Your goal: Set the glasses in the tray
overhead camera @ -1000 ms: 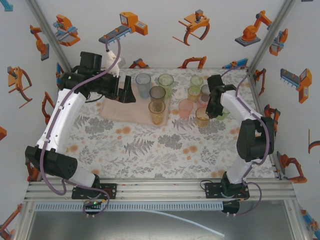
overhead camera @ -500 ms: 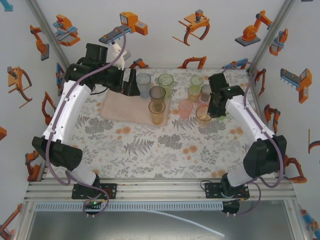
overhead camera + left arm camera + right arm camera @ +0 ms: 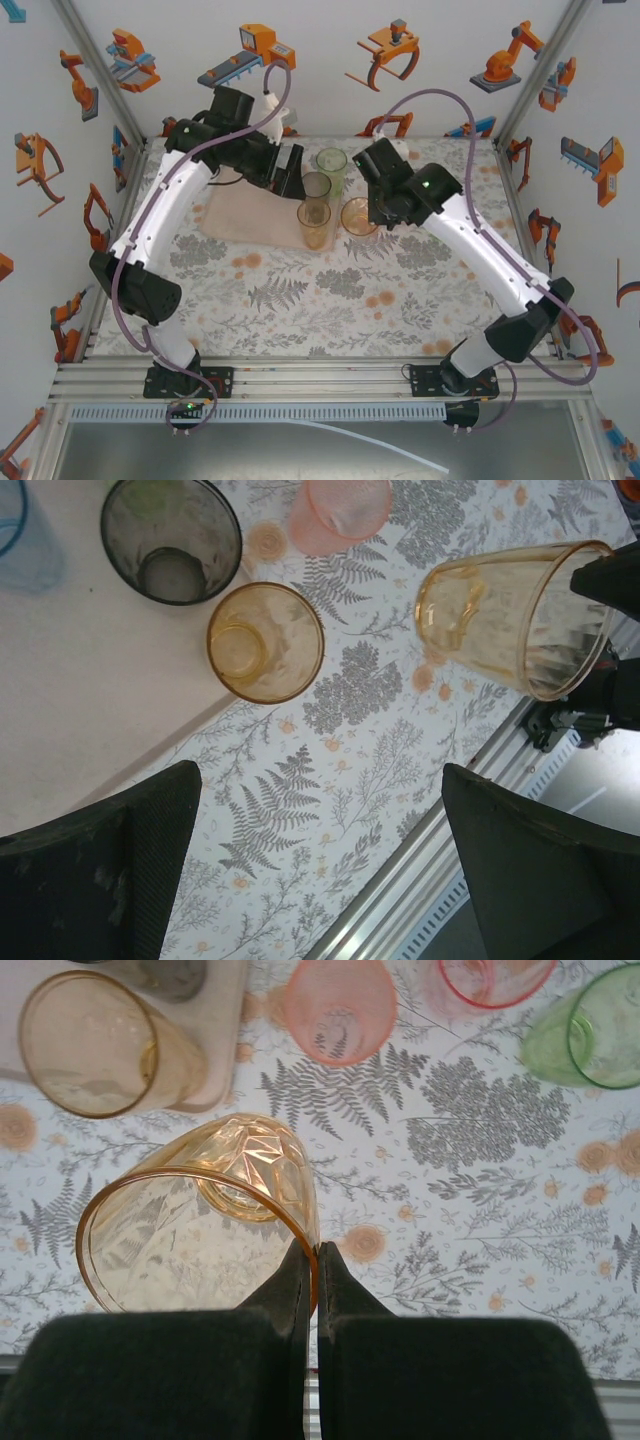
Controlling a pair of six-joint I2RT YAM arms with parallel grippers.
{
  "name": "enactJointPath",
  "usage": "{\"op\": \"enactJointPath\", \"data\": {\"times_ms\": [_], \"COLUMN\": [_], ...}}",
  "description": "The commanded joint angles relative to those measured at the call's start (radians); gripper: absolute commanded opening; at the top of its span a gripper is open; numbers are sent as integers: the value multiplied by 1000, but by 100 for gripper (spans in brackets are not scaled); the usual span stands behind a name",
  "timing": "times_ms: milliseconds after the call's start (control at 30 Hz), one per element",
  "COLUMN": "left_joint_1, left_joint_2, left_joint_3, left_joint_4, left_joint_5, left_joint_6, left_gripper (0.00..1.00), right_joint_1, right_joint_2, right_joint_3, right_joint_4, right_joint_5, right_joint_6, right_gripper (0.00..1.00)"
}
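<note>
My right gripper [image 3: 315, 1252] [image 3: 373, 211] is shut on the rim of an orange glass [image 3: 195, 1230] [image 3: 357, 216], which hangs tilted just right of the pale pink tray [image 3: 235, 222] [image 3: 228, 1030]. On the tray stand a green glass [image 3: 332, 162], a smoky grey glass [image 3: 316, 187] [image 3: 172, 540], a second orange glass [image 3: 313, 226] [image 3: 265, 642] [image 3: 92, 1045] and a blue glass [image 3: 15, 530]. My left gripper [image 3: 291, 172] [image 3: 320, 780] hovers open over the tray's back edge, holding nothing. The held glass [image 3: 515, 615] also appears in the left wrist view.
Off the tray on the floral cloth stand a pink glass [image 3: 340, 1005] [image 3: 340, 515], a red-rimmed pink glass [image 3: 490, 980] and a green glass [image 3: 590, 1030]. The right arm [image 3: 470, 235] reaches across the table's right half. An aluminium rail [image 3: 320, 378] runs along the near edge.
The right arm has swung left from the cluster of glasses, carrying the orange glass to the tray's right edge. The left gripper has moved right along the tray's back, staying open.
</note>
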Motion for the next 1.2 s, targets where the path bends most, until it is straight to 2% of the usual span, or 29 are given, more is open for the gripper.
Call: {"op": "enactJointPath", "data": {"times_ms": [0,133,233,500,600,700,900,1167], "left_joint_1": [-20,-46,-68,-76,-76,-77,-78,-79], "left_joint_2": [-30,-71,-89,-92,-91,-88,-73,-75], "left_joint_3": [-7,-54,-85,-143,-157,-166,-166,-162], "left_joint_4": [-28,0,9,36,47,60,67,67], "left_joint_5": [23,36,7,0,-28,-36,-75,-117], "left_joint_6": [12,3,9,-15,-23,-34,-45,-50], "left_gripper": [97,93,91,82,70,63,61,50], "right_joint_1": [49,88,104,134,138,143,157,170], "right_joint_2": [62,116,142,171,180,194,226,284], "right_joint_3": [73,134,162,201,212,228,251,310], "right_joint_4": [-15,1,17,51,58,60,77,83], "right_joint_5": [70,70,70,84,84,79,73,54], "right_joint_6": [34,32,33,35,35,35,36,31], "right_gripper": [0,0,0,0,0,0,0,0]}}
